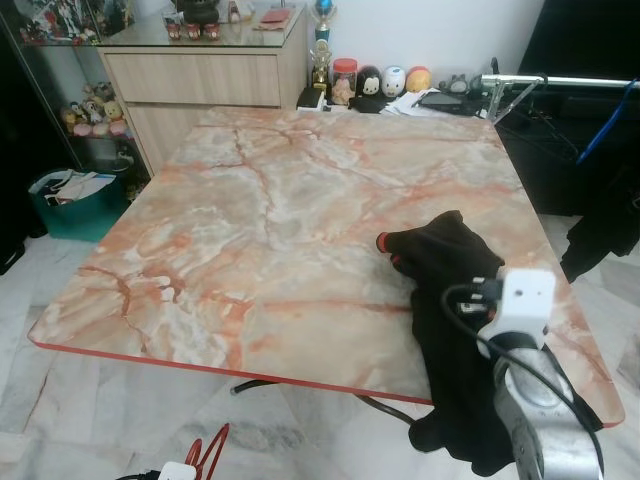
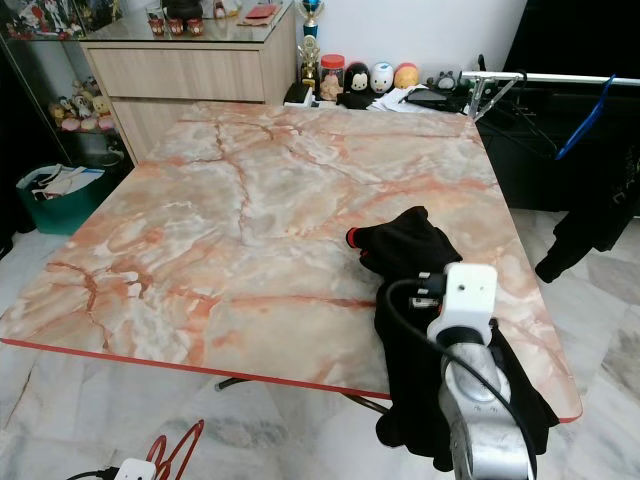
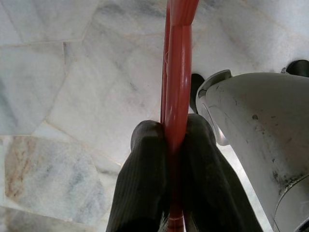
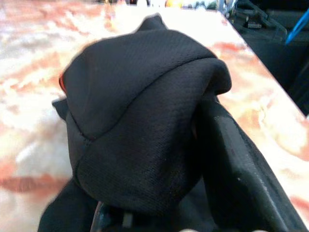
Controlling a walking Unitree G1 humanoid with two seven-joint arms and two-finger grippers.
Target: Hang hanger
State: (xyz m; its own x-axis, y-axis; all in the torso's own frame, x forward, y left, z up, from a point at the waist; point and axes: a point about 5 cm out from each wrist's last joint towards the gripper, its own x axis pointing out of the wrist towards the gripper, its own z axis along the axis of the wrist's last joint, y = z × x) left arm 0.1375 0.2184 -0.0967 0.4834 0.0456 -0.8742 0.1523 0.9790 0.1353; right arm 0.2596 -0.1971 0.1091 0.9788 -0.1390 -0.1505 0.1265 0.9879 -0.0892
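Marble table (image 1: 250,230): right claw (image 4: 159,159) seemingly grips black garment (image 1: 450,300); left claw (image 3: 169,164) clamps red hanger (image 3: 177,72).

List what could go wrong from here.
The black mesh garment hangs in the air above the marble table, so it may fall if the right gripper slips. The left gripper pinches the thin red plastic hanger edge-on; it could twist loose.

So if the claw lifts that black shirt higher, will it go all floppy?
Probably yes. The black shirt already hangs crumpled and droops from the right claw, so it looks soft and limp. The thin mesh cloth seems light, and it bunches over the right claw, so it would likely sag and dangle.
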